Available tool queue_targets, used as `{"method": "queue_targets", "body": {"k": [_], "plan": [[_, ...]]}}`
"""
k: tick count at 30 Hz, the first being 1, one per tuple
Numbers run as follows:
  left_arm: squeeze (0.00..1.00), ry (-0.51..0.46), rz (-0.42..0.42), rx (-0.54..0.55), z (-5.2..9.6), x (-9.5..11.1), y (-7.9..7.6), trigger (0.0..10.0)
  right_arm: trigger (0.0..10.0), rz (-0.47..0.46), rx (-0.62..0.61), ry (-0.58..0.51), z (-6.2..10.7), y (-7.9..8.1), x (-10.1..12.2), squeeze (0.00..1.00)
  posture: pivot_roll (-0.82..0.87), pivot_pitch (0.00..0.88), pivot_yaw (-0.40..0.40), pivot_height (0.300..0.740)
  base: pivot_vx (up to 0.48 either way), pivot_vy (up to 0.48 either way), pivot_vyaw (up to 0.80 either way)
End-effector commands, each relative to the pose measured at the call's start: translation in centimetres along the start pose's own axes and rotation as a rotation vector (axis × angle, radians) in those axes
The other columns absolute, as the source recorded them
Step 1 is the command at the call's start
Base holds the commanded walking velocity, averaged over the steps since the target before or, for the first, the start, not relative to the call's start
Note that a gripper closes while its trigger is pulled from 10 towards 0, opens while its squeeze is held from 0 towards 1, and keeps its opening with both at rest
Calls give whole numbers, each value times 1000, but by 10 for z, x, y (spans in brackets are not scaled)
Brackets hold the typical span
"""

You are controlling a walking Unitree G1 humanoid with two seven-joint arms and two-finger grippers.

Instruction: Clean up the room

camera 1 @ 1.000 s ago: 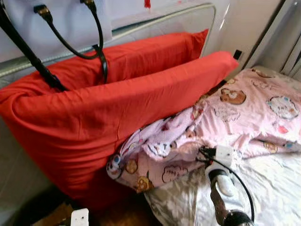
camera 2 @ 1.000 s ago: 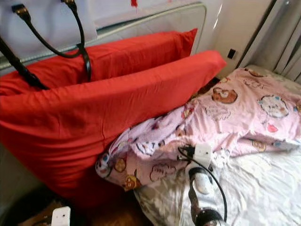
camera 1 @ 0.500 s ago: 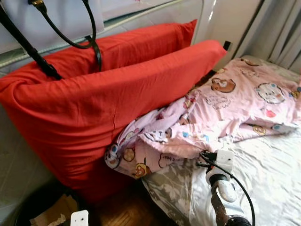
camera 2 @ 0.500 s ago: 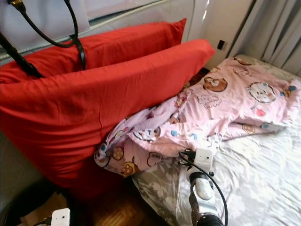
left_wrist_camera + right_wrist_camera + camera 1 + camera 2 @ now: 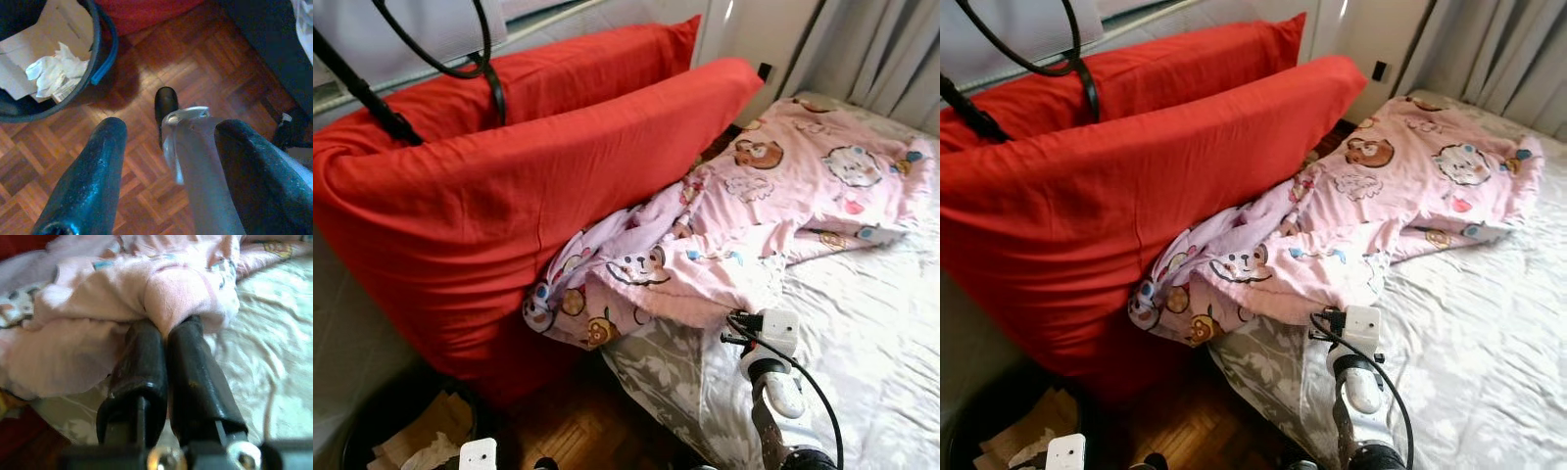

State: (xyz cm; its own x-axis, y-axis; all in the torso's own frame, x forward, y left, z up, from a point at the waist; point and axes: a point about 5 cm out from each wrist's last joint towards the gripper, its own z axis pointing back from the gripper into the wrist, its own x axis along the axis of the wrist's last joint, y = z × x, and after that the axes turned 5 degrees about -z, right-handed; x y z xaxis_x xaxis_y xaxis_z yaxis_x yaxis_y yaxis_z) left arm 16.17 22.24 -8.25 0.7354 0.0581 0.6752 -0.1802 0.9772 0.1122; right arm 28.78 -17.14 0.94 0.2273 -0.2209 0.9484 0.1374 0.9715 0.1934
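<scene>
Pinching a fold of the pink blanket (image 5: 181,298), the right gripper (image 5: 168,335) has its fingers closed on the fabric above the bed (image 5: 881,333). Left gripper (image 5: 168,142) hangs spread over parquet floor (image 5: 146,63), near a bin (image 5: 100,54).

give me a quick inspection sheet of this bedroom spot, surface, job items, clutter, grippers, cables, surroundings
surface: bed under a wrinkled grey-white floral sheet; brown parquet floor beside it.
job's things: pink cartoon-print blanket, crumpled, lying on the sheet with one end against the front pillow.
clutter: dark round bin on the floor holding cardboard and crumpled white paper.
grippers: right gripper shut on a fold of the blanket at its near edge; left gripper open, hanging over the floor near the bin.
cables: thin black wire looping along the right arm.
surroundings: two large red pillows standing on edge beside the bed, black bag straps above them, grey curtains behind.
</scene>
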Motion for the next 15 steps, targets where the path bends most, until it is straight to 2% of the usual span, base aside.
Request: {"method": "queue_targets", "body": {"k": [1,15], "plan": [[0,34,-16,-8,4,-11,-1,10000,10000,7,6,-17,-1,1,3,0,18,154,-34,740,-315,0,0],[0,39,-23,-15,5,-13,-1,10000,10000,10,10,-20,-2,1,5,0,13,124,-36,740,-370,0,0]]}}
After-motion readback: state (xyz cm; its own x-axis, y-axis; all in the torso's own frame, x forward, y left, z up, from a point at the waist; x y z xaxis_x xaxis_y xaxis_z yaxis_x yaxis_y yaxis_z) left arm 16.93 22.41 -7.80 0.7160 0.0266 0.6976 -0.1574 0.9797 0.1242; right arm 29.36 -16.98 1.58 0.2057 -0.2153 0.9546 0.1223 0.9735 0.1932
